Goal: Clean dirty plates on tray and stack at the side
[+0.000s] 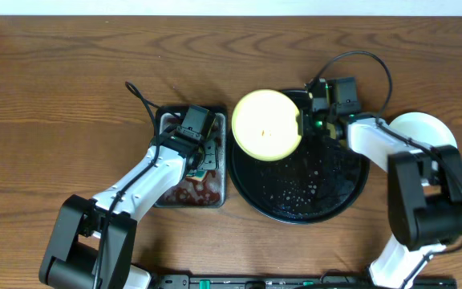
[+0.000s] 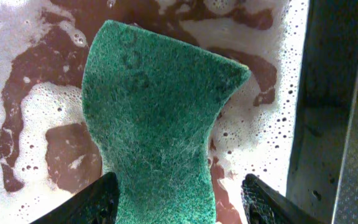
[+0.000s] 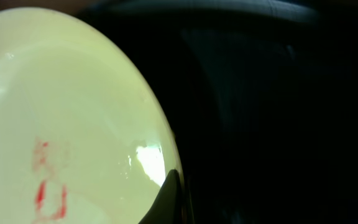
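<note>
One pale yellow plate [image 1: 265,126] is sitting over the 10 o'clock edge of the glossy black tray [image 1: 339,197], overhanging the rim toward the metal pan [image 1: 219,191]. In the right wrist view its face is showing a red smear [image 3: 47,186] toward its lower edge. The right gripper [image 1: 305,122] is pinching this plate at its 3 o'clock rim with the jaws fully closed, one dark fingertip [image 3: 169,190] lying across the edge. Water droplets [image 1: 295,193] are speckling the tray's bare floor. A second pale plate [image 1: 423,128] is resting on the wooden table [image 1: 54,96] at the tray's 3 o'clock, partly hidden by the right arm. At the tray's 9 o'clock, just beside it, the pan is holding brown liquid [image 2: 67,155] patched with white foam. The left gripper [image 2: 182,199] is hanging over it with the jaws part open and a green sponge [image 2: 160,124] between them. One finger [image 2: 95,202] is touching the sponge while the other is showing a gap, so whether the sponge is actually clamped cannot be told.
</note>
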Robot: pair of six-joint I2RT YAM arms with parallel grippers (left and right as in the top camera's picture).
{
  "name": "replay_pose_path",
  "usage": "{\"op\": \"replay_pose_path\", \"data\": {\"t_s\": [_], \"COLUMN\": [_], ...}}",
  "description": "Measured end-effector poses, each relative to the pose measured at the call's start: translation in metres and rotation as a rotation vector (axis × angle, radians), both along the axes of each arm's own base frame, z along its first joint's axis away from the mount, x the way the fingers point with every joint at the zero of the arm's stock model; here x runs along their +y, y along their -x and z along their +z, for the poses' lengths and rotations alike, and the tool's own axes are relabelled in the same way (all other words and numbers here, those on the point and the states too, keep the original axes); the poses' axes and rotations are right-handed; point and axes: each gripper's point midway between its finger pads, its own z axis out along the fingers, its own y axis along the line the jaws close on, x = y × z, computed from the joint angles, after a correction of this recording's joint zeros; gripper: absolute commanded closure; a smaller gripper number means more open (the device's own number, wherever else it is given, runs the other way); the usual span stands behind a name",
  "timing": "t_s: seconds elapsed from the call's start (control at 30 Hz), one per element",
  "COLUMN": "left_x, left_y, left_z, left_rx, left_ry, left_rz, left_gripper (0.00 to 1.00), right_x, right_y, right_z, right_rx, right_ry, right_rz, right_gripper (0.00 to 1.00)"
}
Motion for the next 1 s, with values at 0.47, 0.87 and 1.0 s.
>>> {"op": "replay_pose_path", "data": {"t_s": [0.47,0.87,1.0], "left_x": [0.003,0.012,0.014], "left_y": [-0.002,-0.008,-0.007], "left_z": [0.0,-0.005,-0.021], "left_rx": [-0.009,-0.028,0.004], "left_ry": [-0.016,-0.071,-0.094], "left_rz": [0.006,0.028,0.031], "left_gripper": [0.35,0.49,0.92], "right_x": [-0.052,-0.052,-0.052], "right_y": [0.074,0.083,0.083], "right_z": [0.021,0.003,0.003], "right_rx": [0.246,0.241,0.24], "right_ry": [0.091,0.099,0.1], "right_rz": [-0.096,-0.092,-0.089], "right_gripper": [0.99,0.99,0.99]}}
